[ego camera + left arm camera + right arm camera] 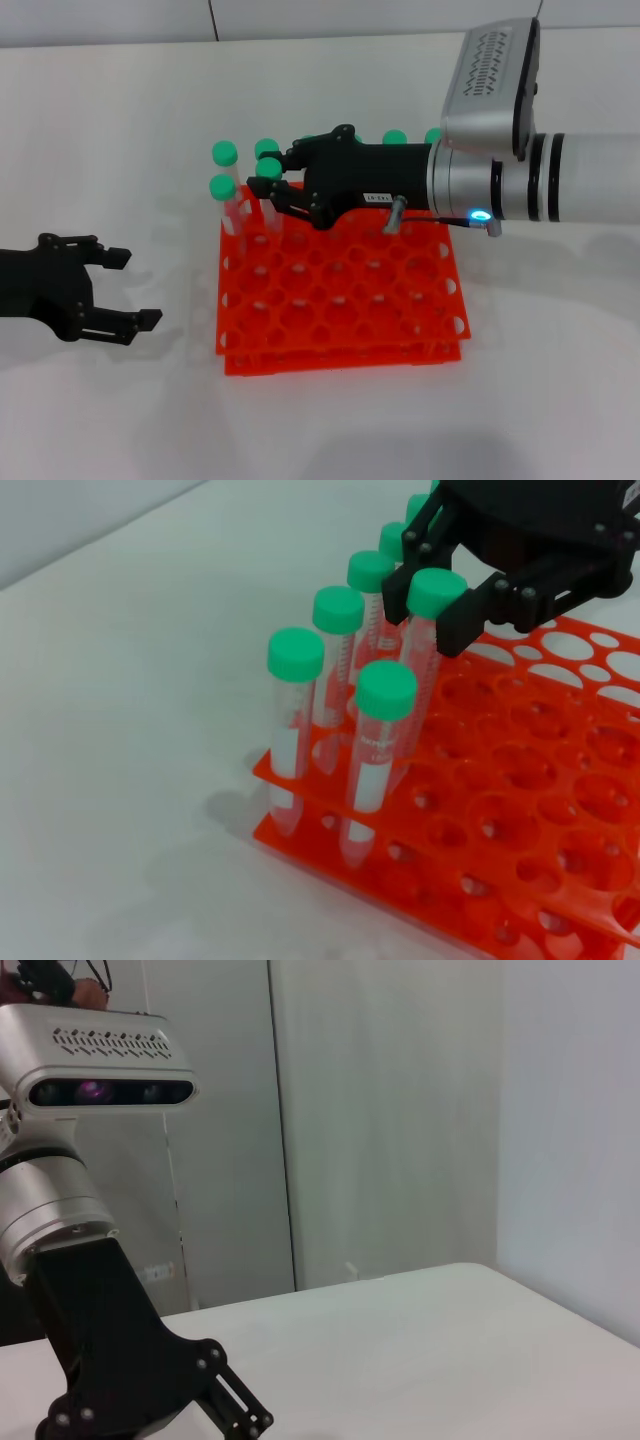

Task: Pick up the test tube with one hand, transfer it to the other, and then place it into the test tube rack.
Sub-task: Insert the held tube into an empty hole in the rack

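Observation:
My right gripper [265, 170], the one with the white label, reaches in over the back left corner of the orange-red test tube rack [340, 300]. It is shut on the test tube [268, 168] just below its green cap. In the left wrist view the same gripper [432, 600] holds the test tube [420, 670] slightly tilted, with its lower end inside a hole of the rack [520, 810]. My left gripper [138, 287] rests low to the left of the rack, open and empty.
Several other green-capped tubes stand in the rack's back left corner [296, 653] [385, 689] [338, 609], close around the held one. More green caps [395, 137] show behind my right gripper. White table surface [120, 120] surrounds the rack.

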